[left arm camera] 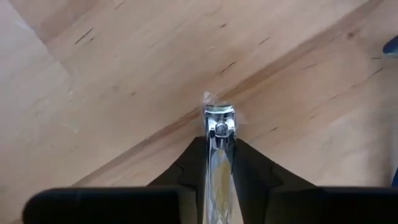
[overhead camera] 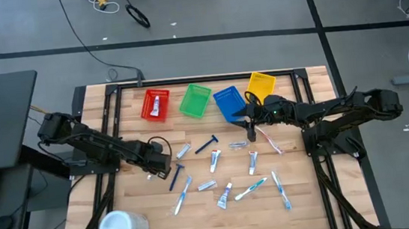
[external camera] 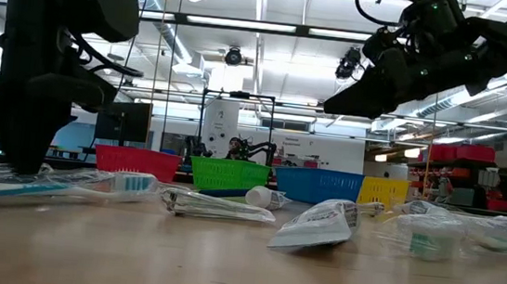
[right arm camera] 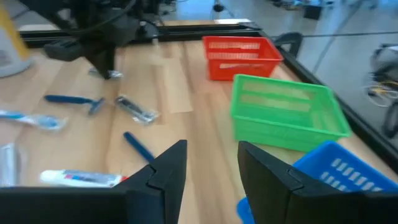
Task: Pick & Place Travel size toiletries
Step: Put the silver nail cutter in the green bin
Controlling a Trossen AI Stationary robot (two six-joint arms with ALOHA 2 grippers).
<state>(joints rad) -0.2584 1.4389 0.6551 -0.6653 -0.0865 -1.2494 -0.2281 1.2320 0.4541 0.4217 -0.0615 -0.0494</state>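
The toiletries lie scattered on the wooden table: white-and-blue tubes (overhead camera: 215, 158), wrapped toothbrushes (overhead camera: 251, 190), a blue razor (overhead camera: 206, 144), a dark blue razor (overhead camera: 174, 177) and a pink-white stick (overhead camera: 273, 142). My left gripper (overhead camera: 157, 166) is down at the table's left part, shut on a small silver item in clear wrap (left arm camera: 219, 118). My right gripper (right arm camera: 211, 168) is open and holds nothing. It hangs above the table beside the blue basket (overhead camera: 227, 103), raised well clear in the low view (external camera: 400, 72). My left gripper pinches the small silver wrapped item between its two fingers, pointing down from above. The item's shiny end (left arm camera: 219, 124) sticks out past the fingertips (left arm camera: 245, 155), low over the wood. Whether that end rests on the table I cannot tell.
Red (overhead camera: 155, 104), green (overhead camera: 196, 100), blue and yellow (overhead camera: 260, 86) baskets stand in a row along the table's far edge; the red one holds a tube. A big white round tub (overhead camera: 118, 228) sits at the near left corner. A monitor and keyboard stand left of the table.
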